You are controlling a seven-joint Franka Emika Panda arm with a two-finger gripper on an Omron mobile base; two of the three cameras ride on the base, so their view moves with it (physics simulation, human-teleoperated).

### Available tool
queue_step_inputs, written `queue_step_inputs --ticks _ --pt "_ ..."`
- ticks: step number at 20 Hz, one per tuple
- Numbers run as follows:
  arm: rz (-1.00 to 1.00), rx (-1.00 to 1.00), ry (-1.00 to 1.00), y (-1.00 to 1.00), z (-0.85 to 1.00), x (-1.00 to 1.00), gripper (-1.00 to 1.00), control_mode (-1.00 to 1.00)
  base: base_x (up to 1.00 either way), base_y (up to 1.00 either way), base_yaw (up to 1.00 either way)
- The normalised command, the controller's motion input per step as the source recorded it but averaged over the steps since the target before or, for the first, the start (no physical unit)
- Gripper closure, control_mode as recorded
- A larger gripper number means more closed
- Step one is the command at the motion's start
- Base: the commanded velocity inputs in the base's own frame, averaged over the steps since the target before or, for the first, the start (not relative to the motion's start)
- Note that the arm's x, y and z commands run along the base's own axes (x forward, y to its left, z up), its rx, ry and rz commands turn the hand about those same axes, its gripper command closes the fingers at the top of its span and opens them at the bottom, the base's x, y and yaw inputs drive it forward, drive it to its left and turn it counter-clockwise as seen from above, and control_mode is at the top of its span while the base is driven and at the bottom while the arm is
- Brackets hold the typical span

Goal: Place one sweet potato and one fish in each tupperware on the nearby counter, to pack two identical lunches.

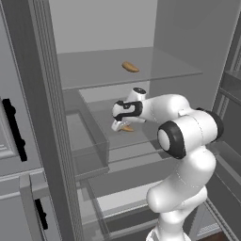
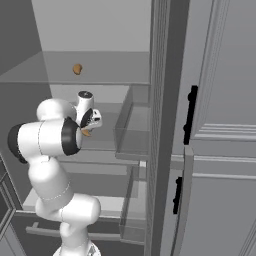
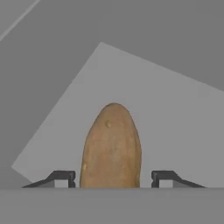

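Arm: You saw the white jointed robot arm (image 1: 181, 136) reaching forward into the open grey refrigerator (image 1: 188, 42), its wrist bent down over the middle shelf.

Gripper: The two-finger dark-tipped gripper (image 3: 113, 178) pointed down at the shelf. In the left base view it sat at about 9 o'clock from the arm's large dark elbow joint.

Fingers: In the hand view the two finger tips (image 3: 61, 177) stood on either side of the tuber, one at 9 o'clock and one at 3 o'clock of its lower end. A narrow gap showed on each side. No grip had been made yet.

Target tuber: The orange-brown, elongated sweet potato (image 3: 112, 146) lay flat on the pale grey middle shelf (image 3: 175, 113), its long axis running from 6 o'clock to 12 o'clock in the hand view, between the tips.

Second tuber: Another orange-brown tapered sweet potato (image 1: 130, 67) lay on the translucent grey upper shelf (image 1: 89, 68), at about 12 o'clock from the gripper in the left base view, well apart from it.

Door: The grey panelled cabinet door (image 2: 220, 100) with its black handle (image 2: 189, 114) stood at 3 o'clock in the right base view.
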Motion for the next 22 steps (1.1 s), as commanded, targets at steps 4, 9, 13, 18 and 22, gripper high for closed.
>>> queue_step_inputs --ticks 4,9,13,18,22 --pt "0.00 0.00 0.00 0.00 -0.03 -0.05 1.00 -1.00 0.00 0.00 0.00" --pt "-0.01 0.00 0.00 -0.12 0.01 -0.63 1.00 -1.00 0.00 0.00 0.00" --pt "-0.07 0.07 -0.01 -0.47 0.33 -1.00 1.00 -1.00 0.00 0.00 0.00" --pt "-0.05 0.03 0.05 -0.45 0.87 -1.00 1.00 -1.00 0.00 0.00 0.00" --pt "0.00 0.00 0.17 -0.47 1.00 -0.89 1.00 -1.00 0.00 0.00 0.00"
